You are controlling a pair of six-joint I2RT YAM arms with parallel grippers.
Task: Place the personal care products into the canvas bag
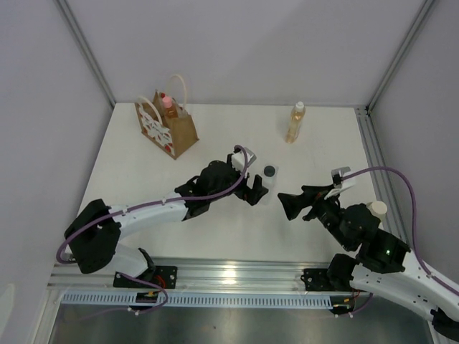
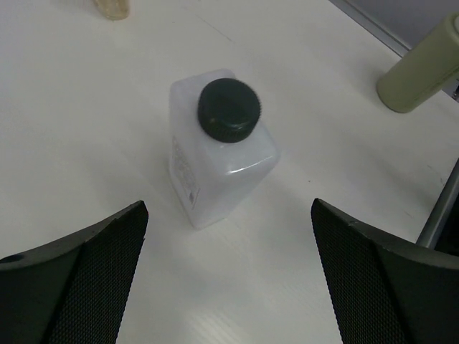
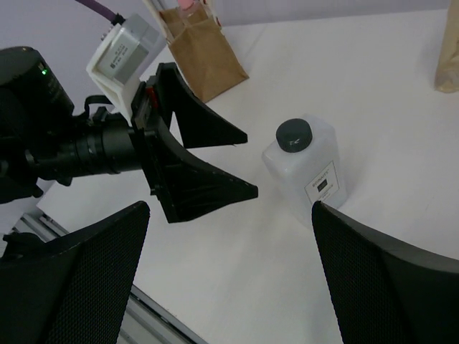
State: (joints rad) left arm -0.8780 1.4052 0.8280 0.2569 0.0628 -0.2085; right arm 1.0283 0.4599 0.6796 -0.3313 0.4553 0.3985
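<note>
While the left pincer (image 1: 252, 190) hangs low over the worktop (image 1: 229, 143): its jaws stand wide apart and grip nothing. The white bottle (image 1: 268, 180) with the black cap stands upright just ahead of the fingertips, not yet between them.
Step in hand: most likely the reach for that white bottle, judging by where the pincer points.
Doing it well: move forward until the bottle's flat sides lie between the fingers. Take the body below the cap and square to its sides, so it neither twists nor tips. The walls look smooth, so the grip should be firm before any lift.
Right pincer (image 1: 290, 204): jaws apart and empty, near the white bottle on its other side. It is best held clear to leave room.
Bag (image 1: 166, 127): one, upright at the far left of the worktop, well apart from the white bottle. It has two loop handles and a narrow mouth, so the bottle should come down from above, between the handles.
Bottles: four.
In the bag: one, the peach bottle (image 1: 168, 105) with a pink cap.
On the worktop: three, namely the white bottle near the middle, the amber bottle (image 1: 295, 122) upright near the back edge, right of centre, and the cream bottle (image 1: 376, 208) beside the right arm.
</note>
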